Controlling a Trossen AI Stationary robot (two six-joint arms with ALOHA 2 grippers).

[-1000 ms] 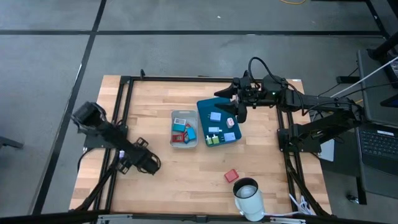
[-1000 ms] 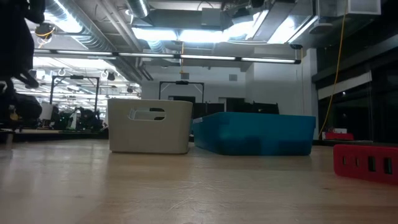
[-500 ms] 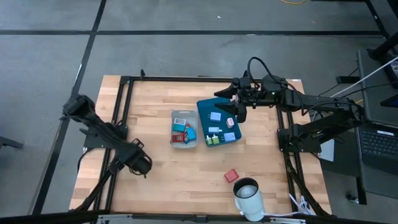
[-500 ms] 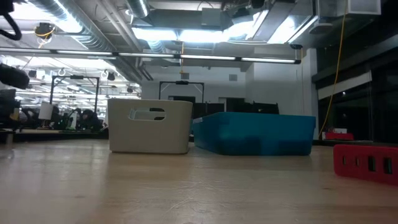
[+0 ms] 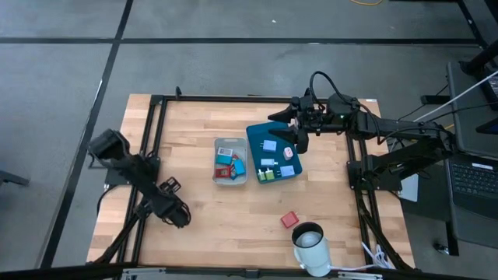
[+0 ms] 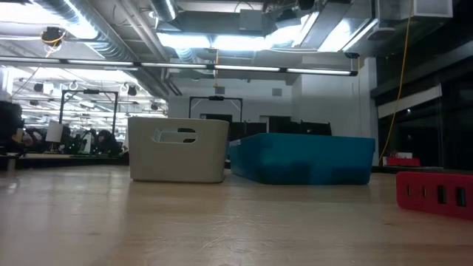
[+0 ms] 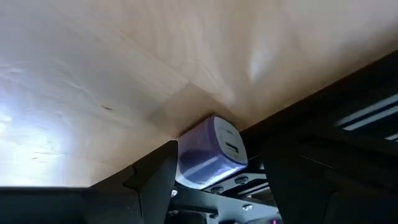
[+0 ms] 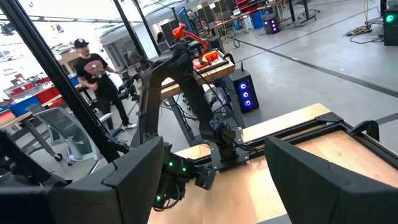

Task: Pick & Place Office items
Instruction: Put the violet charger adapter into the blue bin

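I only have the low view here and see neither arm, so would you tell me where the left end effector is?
Observer: From above, the left end effector hangs over the table's left side, well clear of the grey bin.
Operator: Is anything with it?
Observer: Its wrist view shows a pale purple block right at it; whether it is gripped, I cannot tell.
Operator: And the right one?
Observer: The right end effector is open above the teal tray, with nothing in it.
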